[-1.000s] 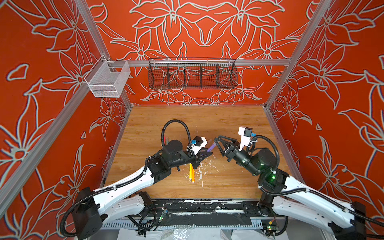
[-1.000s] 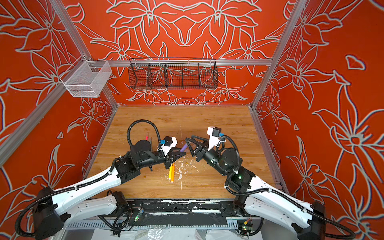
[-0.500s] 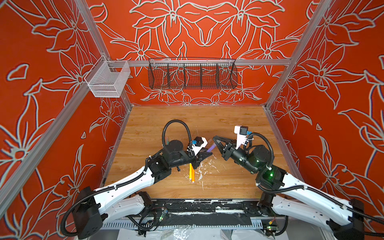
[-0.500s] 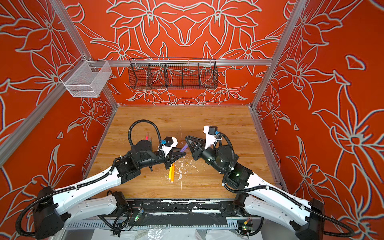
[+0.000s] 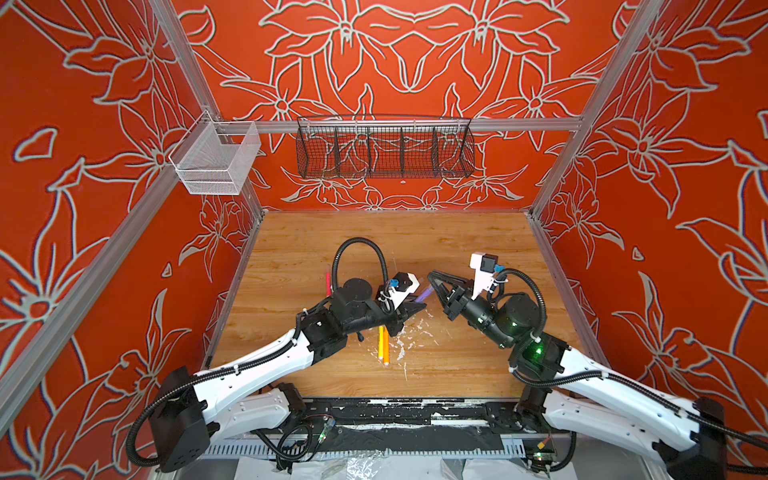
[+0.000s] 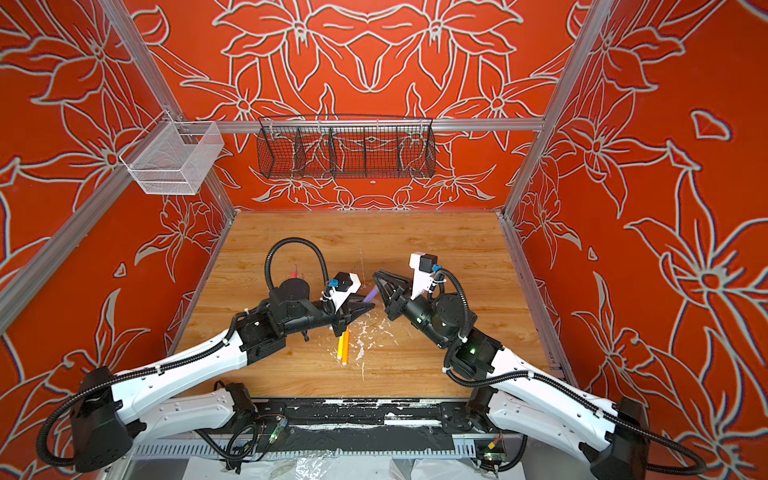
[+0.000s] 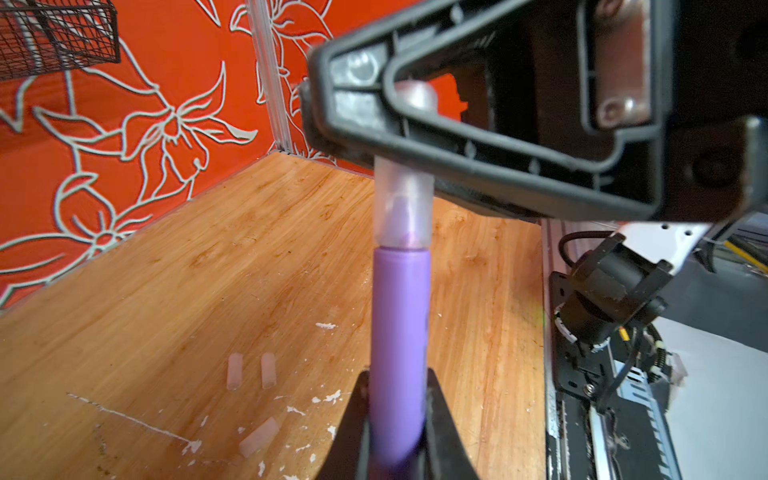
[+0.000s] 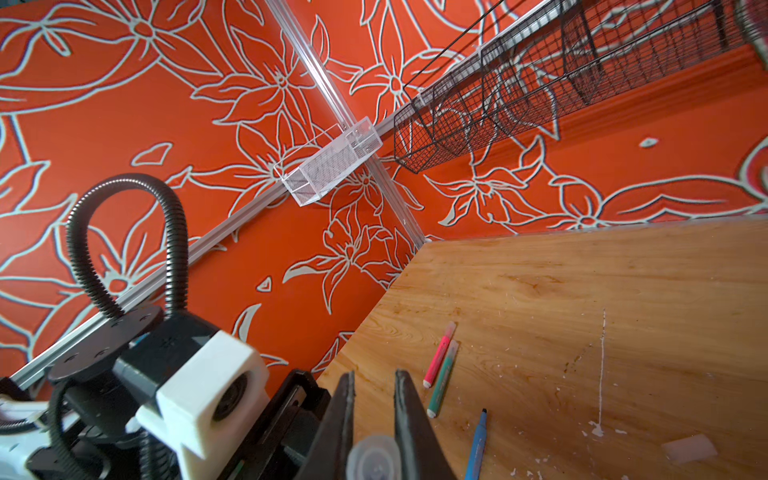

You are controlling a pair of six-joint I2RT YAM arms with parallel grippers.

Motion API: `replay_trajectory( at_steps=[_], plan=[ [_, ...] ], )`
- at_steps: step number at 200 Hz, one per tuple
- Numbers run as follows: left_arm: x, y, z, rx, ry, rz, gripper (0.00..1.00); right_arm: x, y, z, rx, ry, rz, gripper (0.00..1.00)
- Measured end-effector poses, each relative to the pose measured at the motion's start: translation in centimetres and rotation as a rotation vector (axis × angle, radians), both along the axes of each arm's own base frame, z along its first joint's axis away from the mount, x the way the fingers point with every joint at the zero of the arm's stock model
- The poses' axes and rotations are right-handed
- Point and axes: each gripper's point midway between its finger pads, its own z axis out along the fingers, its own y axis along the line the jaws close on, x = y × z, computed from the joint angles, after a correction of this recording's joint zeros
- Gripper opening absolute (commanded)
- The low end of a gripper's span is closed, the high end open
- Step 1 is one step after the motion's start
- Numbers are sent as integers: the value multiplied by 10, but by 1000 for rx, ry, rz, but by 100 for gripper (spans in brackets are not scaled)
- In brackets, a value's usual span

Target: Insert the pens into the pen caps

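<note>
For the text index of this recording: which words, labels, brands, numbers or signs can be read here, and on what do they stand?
None: no text is readable in any view.
The purple pen, the clear cap over its tip, the pink pen and the green pen show no legible print.
The walls carry only a flower pattern.

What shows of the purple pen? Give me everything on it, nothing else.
The purple pen is a slim, round, smooth stick, plastic by its look, evenly lilac. The left gripper is shut around its barrel and holds it clear of the wooden table, aimed at the right gripper. Its front end sits inside a clear cap whose rim meets the barrel; a pale nib shows through. The right gripper pinches that cap. The pen's back end is hidden by the left gripper.
</note>
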Motion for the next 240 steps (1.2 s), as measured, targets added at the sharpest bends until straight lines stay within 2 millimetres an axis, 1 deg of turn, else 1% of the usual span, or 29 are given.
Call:
replay_trajectory(
  at_steps=[15, 39, 107, 158, 182, 213, 240],
  plan=[
    [7, -5, 6, 12, -13, 8, 0, 6, -4, 3, 7, -13, -34, 0],
    [16, -14, 17, 22, -35, 10, 0, 11, -11, 15, 31, -51, -80, 0],
    [23, -24, 39, 53, -58, -5, 0, 10, -22, 34, 76, -115, -122, 0],
    [25, -28, 45, 77, -33, -27, 0, 11, -23, 40, 88, -142, -136, 0],
    [26, -27, 45, 87, -18, -34, 0, 12, -20, 40, 84, -146, -141, 0],
    [29, -26, 48, 94, -15, -36, 0, 14, -14, 44, 70, -155, -153, 0],
    [30, -25, 46, 108, -6, -38, 0, 15, -10, 43, 52, -156, -161, 0]
  ],
)
